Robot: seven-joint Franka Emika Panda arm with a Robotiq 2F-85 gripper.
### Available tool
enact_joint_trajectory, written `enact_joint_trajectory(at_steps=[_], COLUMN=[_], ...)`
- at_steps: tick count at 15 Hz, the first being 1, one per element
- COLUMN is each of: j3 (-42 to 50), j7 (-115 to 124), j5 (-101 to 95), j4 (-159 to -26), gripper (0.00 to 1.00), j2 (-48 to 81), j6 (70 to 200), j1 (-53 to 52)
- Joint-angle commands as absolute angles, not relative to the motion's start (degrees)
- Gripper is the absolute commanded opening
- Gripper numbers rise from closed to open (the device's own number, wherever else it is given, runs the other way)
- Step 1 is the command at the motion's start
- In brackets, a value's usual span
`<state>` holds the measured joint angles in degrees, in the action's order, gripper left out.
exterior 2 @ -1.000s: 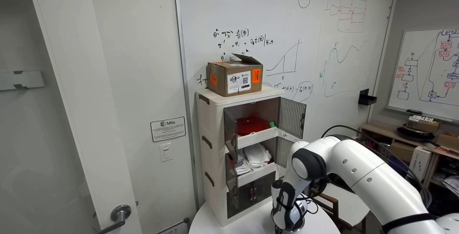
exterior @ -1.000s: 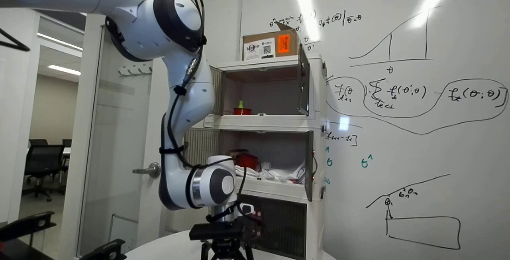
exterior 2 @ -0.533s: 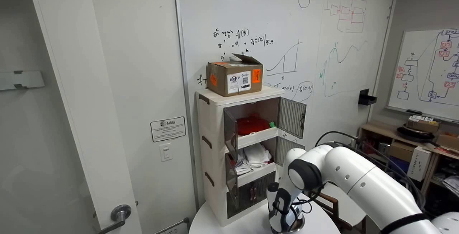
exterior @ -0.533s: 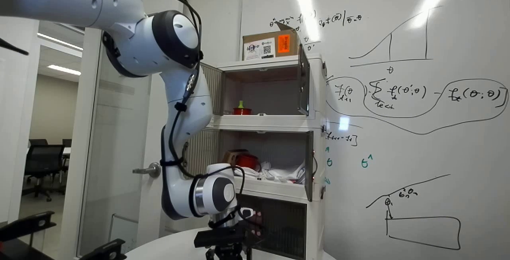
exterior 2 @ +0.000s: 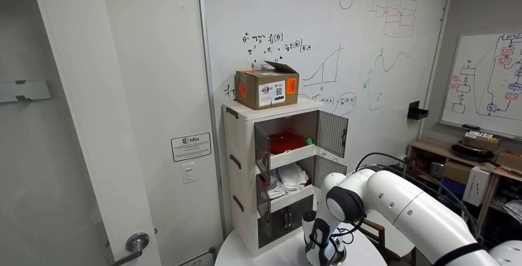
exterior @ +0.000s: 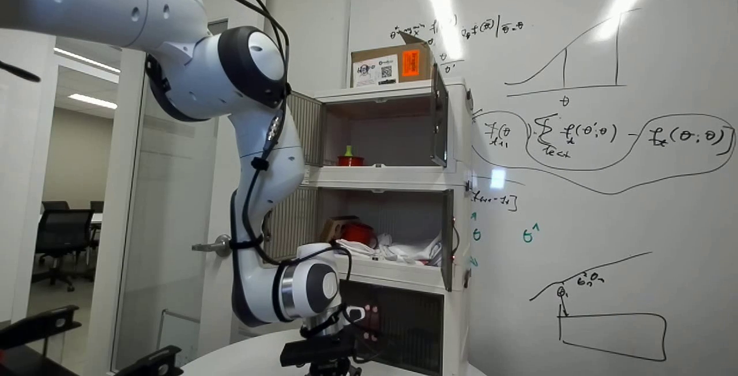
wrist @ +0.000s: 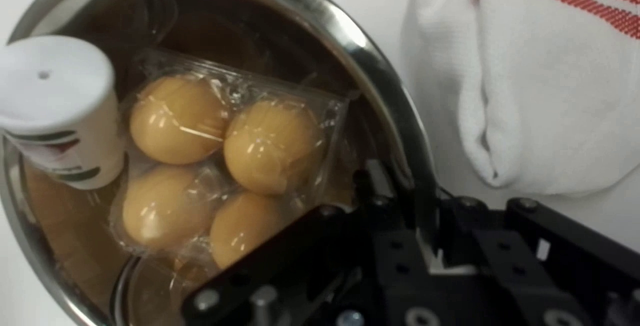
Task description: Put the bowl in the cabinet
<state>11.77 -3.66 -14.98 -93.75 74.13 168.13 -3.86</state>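
Since claw [wrist: 419, 193] pinches steel bowl [wrist: 340, 36] at rim, one side only, lift could tilt it; packaged eggs [wrist: 270, 146] may spill.

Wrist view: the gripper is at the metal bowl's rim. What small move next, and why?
Probably squeeze the gripper gently shut before any lift: it straddles the rim of the metal bowl, I can't tell whether it grips, and the white container inside could tip.
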Motion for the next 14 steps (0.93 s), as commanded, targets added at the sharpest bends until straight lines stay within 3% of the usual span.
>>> enact_joint_trajectory(at_steps=[1, 7, 14], j3=[9.4, 7.1, 10.5], j7=[-7.9, -15.3, -16.0], j5=[-15.7, -19.4, -24.8], j4=[-95.7, -107.3, -121.3], gripper=[0.0, 0.02, 0.02], j2=[71.6, 60.7, 47.2], j6=[165.2, 165.3, 166.6], j1=[-2.9, -3.0, -7.0])
